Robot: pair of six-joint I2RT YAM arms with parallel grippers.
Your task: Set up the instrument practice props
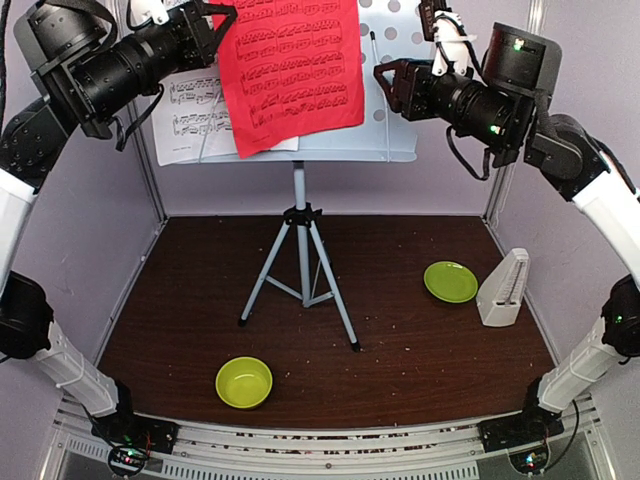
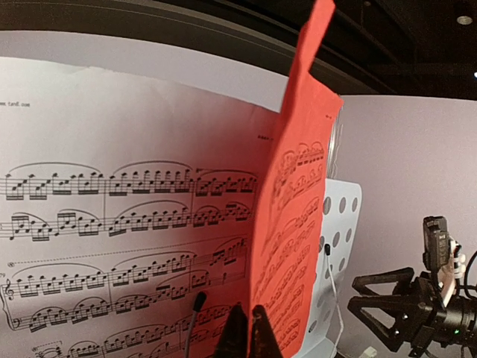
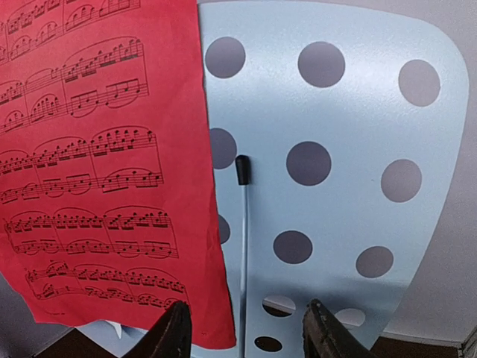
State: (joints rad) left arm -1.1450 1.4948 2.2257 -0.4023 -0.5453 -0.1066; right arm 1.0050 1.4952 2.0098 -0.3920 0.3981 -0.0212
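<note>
The top external camera sits above and behind the arms. It looks down and forward over the whole desk to the music stand at the far side. Both wrist cameras sit close to the stand's plate: the left looks rightward across it, and the right faces it squarely. All three views share the red page.

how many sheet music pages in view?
2. The red page sits tilted across the middle of the stand; the white page is behind it, on the stand's left side. More may be hidden behind the red one.
</note>
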